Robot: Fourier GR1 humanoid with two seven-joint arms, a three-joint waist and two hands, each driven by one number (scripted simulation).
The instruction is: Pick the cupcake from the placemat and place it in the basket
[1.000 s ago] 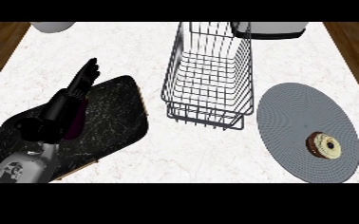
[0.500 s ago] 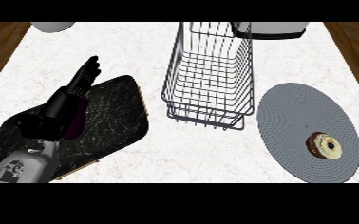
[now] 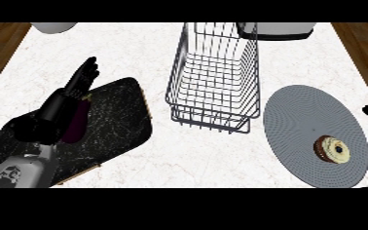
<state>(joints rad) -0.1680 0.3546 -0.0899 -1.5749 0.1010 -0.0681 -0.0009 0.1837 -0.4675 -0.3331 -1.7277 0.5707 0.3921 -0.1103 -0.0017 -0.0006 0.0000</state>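
The marble counter [image 3: 144, 48] bears a cupcake [image 3: 333, 149] on the placemat [image 3: 302, 112] beside the basket [image 3: 212, 119].

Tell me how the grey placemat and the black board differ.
The placemat is round and grey; the board is black, speckled and roughly rectangular. The placemat lies right of the basket and carries the cupcake; the board lies left of it, under the left hand. Both lie flat on the counter.
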